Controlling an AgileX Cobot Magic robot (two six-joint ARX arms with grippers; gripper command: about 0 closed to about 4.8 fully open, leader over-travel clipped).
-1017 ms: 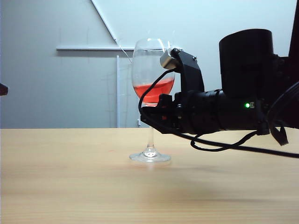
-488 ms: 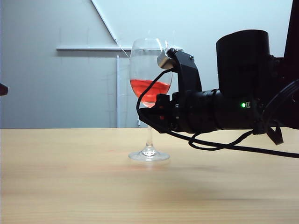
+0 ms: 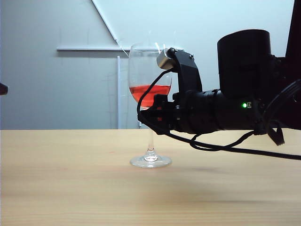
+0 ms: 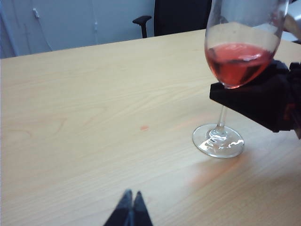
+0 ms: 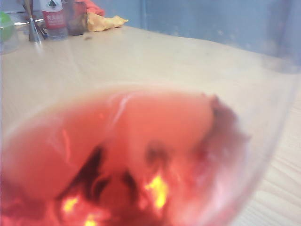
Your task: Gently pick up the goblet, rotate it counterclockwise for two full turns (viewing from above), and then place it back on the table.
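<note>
The goblet (image 3: pixel 149 92) stands upright on the table (image 3: pixel 70 183), its round foot flat on the wood and its red liquid level. My right gripper (image 3: pixel 151 114) reaches in from the right at the base of the bowl, where the stem begins. In the left wrist view one black finger (image 4: pixel 254 101) lies against the goblet (image 4: pixel 237 61) under the bowl. The bowl (image 5: pixel 141 141) fills the right wrist view, so the jaws' spacing is hidden. My left gripper (image 4: pixel 130 197) hovers shut and empty over the table (image 4: pixel 94 94), well away from the glass.
A black cable (image 3: pixel 225 148) sags from the right arm just above the tabletop. A bottle (image 5: pixel 54 19) and a yellow object (image 5: pixel 106 21) sit at a far part of the table. A dark chair (image 4: pixel 178 14) stands beyond the table edge.
The goblet has gone from tilted to upright, and its liquid has levelled. Its foot has settled slightly lower onto the table. The left gripper has stayed still.
</note>
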